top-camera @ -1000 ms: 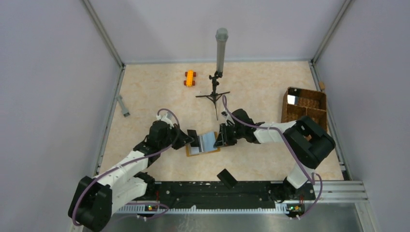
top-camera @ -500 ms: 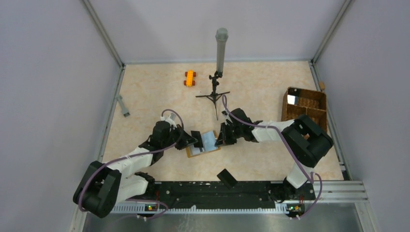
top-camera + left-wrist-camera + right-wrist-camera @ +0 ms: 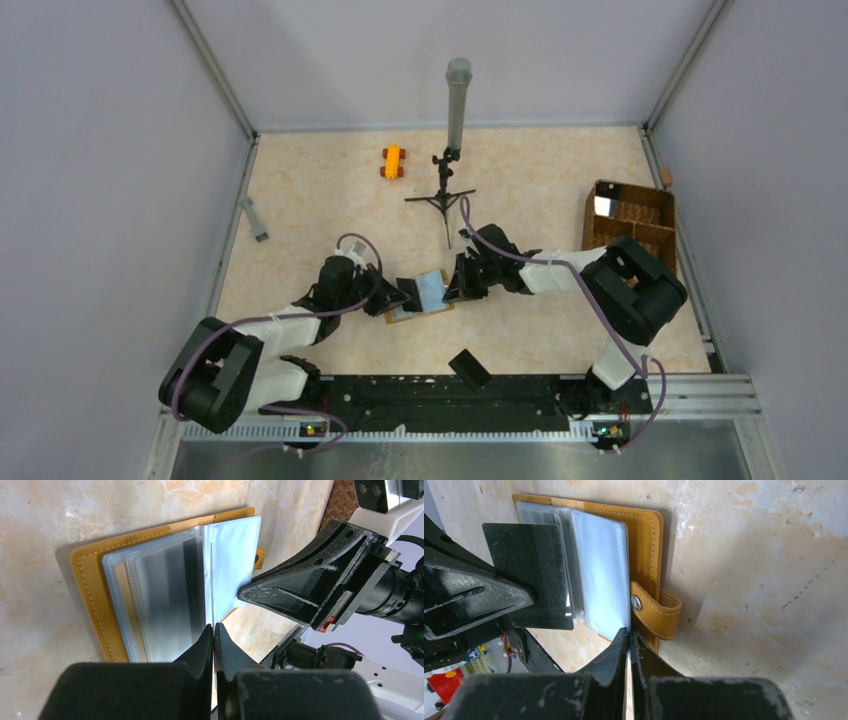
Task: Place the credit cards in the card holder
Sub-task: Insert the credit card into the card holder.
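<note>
I see the card holder [image 3: 90, 580] lying open and flat on the table [image 3: 320, 200], near the front and about in the middle. Its soft clear pockets face up. Its strap [image 3: 664, 615] with the small snap sticks out on the right side.

My left claw [image 3: 213, 629] is squeezed tight on a card [image 3: 529, 575]. The card sticks straight out from the claw tips. From the left wrist camera I see only its thin edge, running over the middle of the open card holder. From the right wrist camera the card looks dark and shiny, and it sits over the left pockets. I cannot tell if its far end is touching a pocket.

My right claw [image 3: 629, 632] is closed too. Its tips are pinched on the edge of the clear page [image 3: 235, 555] on the right side of the card holder, just beside the strap.

The left arm [image 3: 290, 325] is stretched low over the table, coming in from the left. The right arm [image 3: 560, 270] is low as well, coming in from the right. The two claws point at each other, very near, with the card holder under them both.
</note>
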You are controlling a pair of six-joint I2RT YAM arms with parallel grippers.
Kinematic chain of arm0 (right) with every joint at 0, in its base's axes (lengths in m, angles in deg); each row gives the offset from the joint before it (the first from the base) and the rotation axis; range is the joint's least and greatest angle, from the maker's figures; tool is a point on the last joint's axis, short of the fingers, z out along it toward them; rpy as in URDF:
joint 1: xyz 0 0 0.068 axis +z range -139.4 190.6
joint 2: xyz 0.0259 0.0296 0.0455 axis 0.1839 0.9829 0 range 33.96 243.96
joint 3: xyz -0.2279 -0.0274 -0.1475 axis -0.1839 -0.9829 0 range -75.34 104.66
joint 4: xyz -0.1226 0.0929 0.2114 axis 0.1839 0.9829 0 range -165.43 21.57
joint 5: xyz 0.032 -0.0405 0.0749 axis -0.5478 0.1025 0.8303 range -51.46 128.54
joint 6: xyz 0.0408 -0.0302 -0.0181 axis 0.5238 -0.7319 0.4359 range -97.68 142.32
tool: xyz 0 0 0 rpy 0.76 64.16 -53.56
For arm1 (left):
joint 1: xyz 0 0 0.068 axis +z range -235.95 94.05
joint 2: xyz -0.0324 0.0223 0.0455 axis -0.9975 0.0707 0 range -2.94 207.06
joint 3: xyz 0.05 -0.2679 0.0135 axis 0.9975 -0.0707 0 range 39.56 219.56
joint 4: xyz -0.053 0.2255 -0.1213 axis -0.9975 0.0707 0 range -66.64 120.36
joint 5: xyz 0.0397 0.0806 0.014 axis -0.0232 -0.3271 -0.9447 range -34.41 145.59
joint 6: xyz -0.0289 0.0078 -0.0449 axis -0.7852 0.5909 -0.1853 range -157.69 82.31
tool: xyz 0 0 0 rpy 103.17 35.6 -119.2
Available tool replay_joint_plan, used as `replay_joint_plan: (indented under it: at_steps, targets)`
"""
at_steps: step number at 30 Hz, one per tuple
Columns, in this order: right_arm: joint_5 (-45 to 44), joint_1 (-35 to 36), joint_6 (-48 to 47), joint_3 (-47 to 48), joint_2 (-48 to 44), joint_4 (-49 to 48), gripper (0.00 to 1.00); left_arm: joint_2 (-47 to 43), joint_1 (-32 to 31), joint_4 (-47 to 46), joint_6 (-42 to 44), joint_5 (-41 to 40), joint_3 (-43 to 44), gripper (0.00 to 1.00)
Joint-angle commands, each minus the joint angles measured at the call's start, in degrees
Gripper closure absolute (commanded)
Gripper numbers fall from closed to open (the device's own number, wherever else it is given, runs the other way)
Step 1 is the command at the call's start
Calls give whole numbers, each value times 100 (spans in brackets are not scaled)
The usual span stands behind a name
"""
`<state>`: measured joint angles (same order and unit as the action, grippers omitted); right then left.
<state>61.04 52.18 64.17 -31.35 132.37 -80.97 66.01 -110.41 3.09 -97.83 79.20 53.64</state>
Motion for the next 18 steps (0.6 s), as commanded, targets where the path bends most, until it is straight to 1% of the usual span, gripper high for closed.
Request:
replay_joint_plan:
  at_steps: [1, 18]
  targets:
    - [-413, 78, -45, 31, 192, 167, 100, 199, 2, -500, -9, 157, -57, 100]
    - [-404, 88, -25, 66, 290, 211, 100, 772, -5, -557, 299, 469, 72, 100]
